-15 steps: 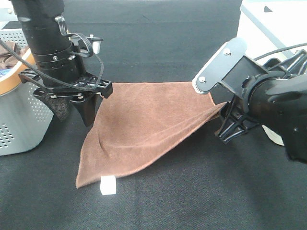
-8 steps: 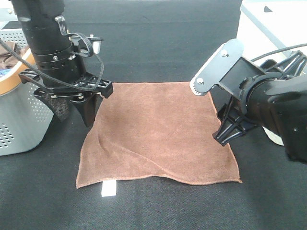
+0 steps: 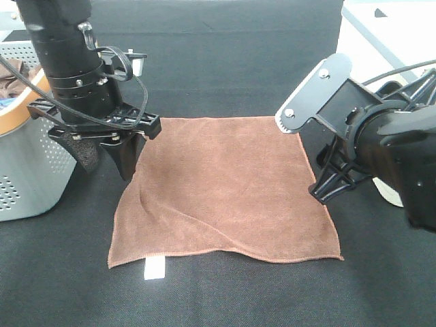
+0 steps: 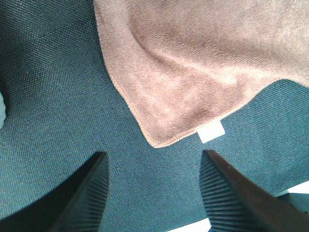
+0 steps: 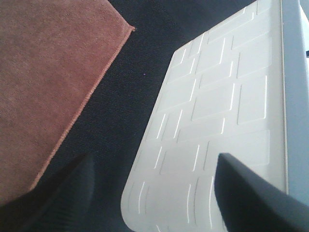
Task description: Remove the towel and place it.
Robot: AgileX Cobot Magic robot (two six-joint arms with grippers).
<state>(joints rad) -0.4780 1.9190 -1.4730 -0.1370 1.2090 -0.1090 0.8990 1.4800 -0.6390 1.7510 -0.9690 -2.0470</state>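
Exterior high view, far left: a grey perforated bin [image 3: 30,174] with a tan rim stands on the black woven table cover [image 3: 238,61]. Just right of it the left gripper [image 4: 154,191] hangs over the towel's far-left corner, its dark ribbed fingers [image 4: 91,193] spread apart with nothing between them but the weave.

The towel [image 3: 225,187] lies spread flat in the middle of the cover, between the two arms. It is reddish-brown fuzzy microfibre, roughly square, with a stitched hem. A soft ridge runs from its left edge toward the near side. A small white tag [image 3: 154,268] sticks out at the near-left corner.

At the towel's right edge the right gripper [image 5: 154,193] is also spread and empty, apart from the cloth. Beside it lies a white plastic panel [image 5: 207,121] embossed with rounded rectangles.
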